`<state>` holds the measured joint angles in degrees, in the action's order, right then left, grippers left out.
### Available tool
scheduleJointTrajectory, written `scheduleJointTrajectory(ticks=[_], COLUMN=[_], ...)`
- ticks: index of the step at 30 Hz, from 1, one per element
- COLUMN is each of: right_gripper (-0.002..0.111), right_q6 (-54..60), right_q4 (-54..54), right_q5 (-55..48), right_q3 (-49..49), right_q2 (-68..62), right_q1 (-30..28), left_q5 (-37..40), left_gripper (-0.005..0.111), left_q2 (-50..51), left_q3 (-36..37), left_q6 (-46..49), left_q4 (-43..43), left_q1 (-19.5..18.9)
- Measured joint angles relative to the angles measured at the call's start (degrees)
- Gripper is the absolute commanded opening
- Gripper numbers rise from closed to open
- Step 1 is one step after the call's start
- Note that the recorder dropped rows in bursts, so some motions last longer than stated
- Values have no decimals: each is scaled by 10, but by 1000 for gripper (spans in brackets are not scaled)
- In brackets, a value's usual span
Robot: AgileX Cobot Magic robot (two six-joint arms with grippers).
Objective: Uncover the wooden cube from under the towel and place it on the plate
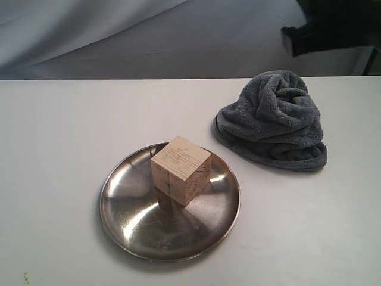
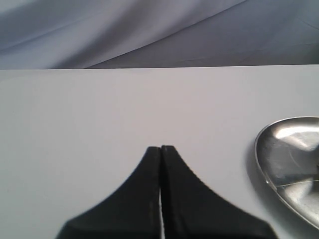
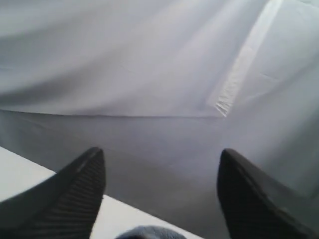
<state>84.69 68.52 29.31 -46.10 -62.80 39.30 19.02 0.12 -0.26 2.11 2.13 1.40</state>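
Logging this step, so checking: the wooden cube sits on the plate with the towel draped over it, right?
No. The wooden cube sits on the plate, but the towel is not over it: the exterior view shows it bunched on the table beside the plate.

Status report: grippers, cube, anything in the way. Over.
Left gripper shut, empty, away from the plate. Right gripper open, empty. Wooden cube sits on the plate. Towel bunched beside it, off the cube; nothing blocking.
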Motion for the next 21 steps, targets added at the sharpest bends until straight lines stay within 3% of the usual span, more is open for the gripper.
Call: scheduleJointTrajectory(ticks=[5,10,17,21], right_gripper=[2,0,0,0], right_q6=[56,60,60,54], right_q4=[112,143,145,145], right_q5=[32,11,-118,-125], right_q3=[60,117,193,224], right_q2=[71,148,277,327], right_q1=[0,0,0,0], left_q5=[0,0,0,0], left_gripper=[1,1,1,1], left_q2=[0,0,0,0], left_q3=[0,0,0,0], left_q6=[0,0,0,0], left_q4=[0,0,0,0], left_q1=[0,0,0,0])
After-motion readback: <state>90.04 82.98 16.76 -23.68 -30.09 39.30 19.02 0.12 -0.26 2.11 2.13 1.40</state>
